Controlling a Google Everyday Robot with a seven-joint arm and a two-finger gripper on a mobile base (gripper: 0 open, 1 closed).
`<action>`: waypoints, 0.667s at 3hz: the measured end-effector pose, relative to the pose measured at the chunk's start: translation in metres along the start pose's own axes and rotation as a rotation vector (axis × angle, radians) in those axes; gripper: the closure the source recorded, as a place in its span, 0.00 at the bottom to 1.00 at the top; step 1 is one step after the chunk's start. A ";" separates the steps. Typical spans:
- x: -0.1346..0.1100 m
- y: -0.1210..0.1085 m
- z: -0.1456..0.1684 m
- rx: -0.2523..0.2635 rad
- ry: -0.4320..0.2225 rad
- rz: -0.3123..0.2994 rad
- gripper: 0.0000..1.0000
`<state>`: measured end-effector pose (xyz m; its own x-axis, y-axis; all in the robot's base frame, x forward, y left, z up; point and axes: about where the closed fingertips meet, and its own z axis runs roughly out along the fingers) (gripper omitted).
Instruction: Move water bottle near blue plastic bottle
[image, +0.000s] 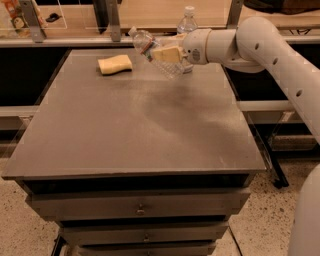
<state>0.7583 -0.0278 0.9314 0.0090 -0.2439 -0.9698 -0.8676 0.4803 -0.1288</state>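
Note:
My gripper (165, 54) is at the far middle of the table, shut on the water bottle (152, 50). The bottle is clear and ribbed with a red label band, and it is tilted with its white cap pointing up and to the left, lifted off the table. The blue plastic bottle (187, 22) stands upright just behind my wrist at the table's far edge; its white cap, upper part and a bit of its base show, the middle is hidden by my arm.
A yellow sponge (115, 64) lies on the grey table (135, 130) at the far left. A shelf rail with metal posts (112, 20) runs behind the table. Drawers sit below the table's front edge.

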 end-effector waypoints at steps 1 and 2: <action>0.009 -0.001 0.000 0.026 0.011 0.014 1.00; 0.017 -0.002 0.003 0.050 0.019 0.022 1.00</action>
<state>0.7618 -0.0306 0.9148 -0.0194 -0.2486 -0.9684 -0.8414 0.5273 -0.1185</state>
